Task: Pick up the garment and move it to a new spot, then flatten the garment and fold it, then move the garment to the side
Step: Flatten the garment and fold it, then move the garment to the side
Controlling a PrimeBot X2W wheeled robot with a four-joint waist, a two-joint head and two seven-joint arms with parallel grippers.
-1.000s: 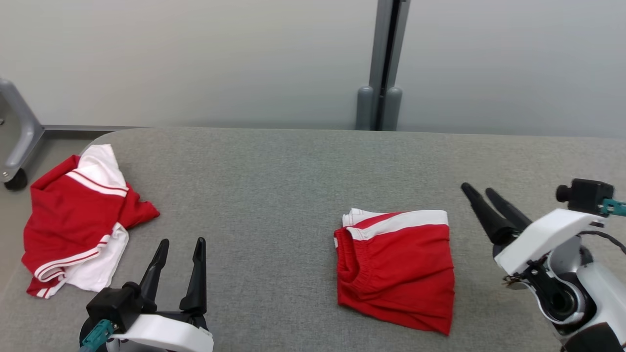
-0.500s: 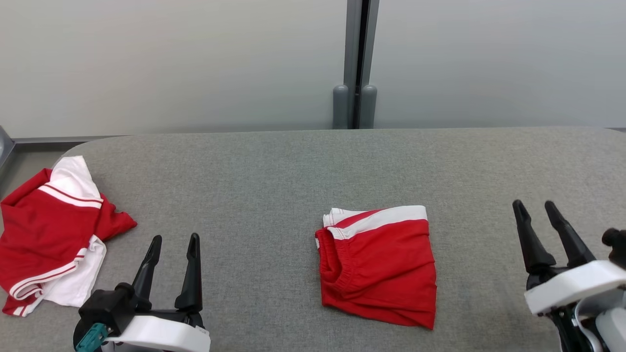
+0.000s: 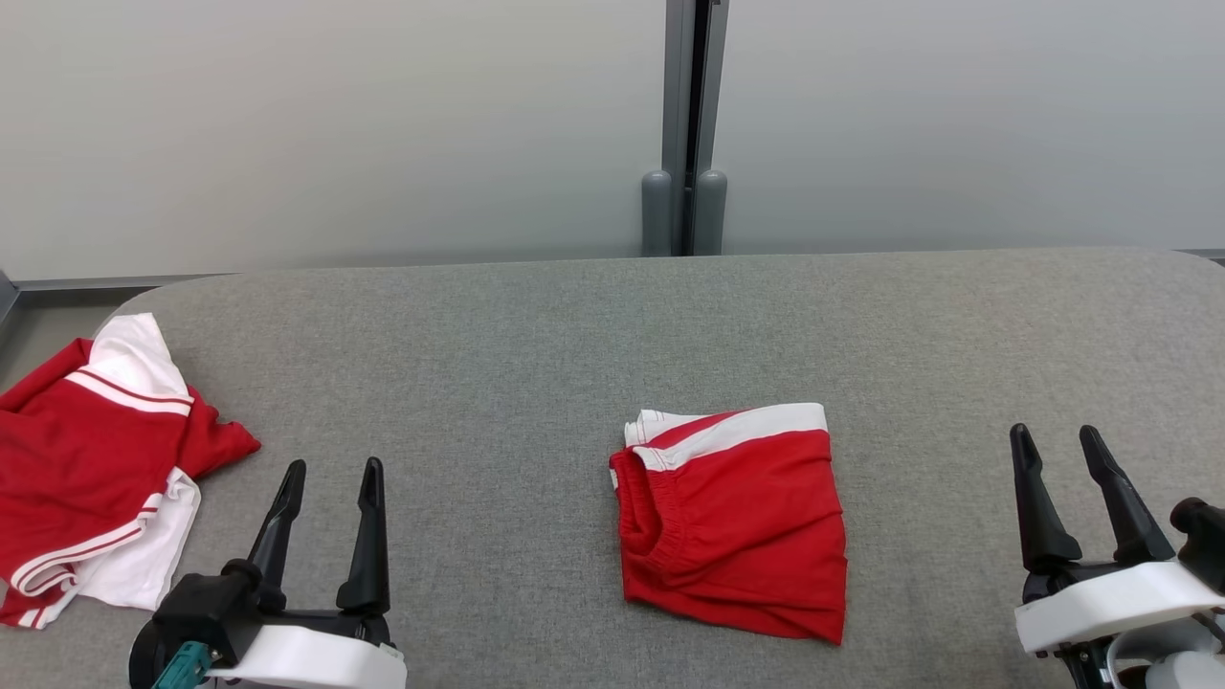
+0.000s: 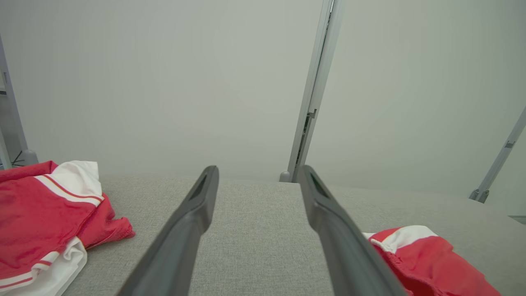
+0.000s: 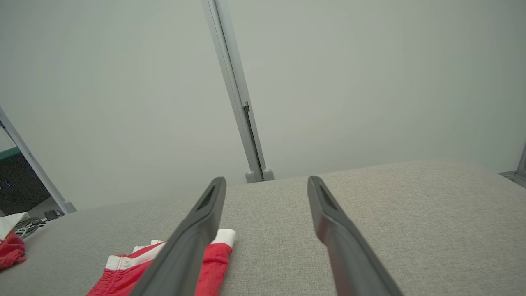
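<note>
Pulled back and straightened, the right gripper (image 3: 1053,435) stands with fingers spread and empty, as does the left gripper (image 3: 335,466). Between them, touched by neither, the folded red shorts with a white band (image 3: 732,526) lie on the grey fabric-covered table (image 3: 536,335), seemingly let go before the move aside.

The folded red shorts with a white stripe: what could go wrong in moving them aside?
1. The left hand and right hand are open and apart from the folded red shorts; a pinch on the top layer alone may pull the fold open.
2. The crumpled red and white shirt lies at the left edge of the grey fabric table; shorts slid that way might tangle with it.
</note>
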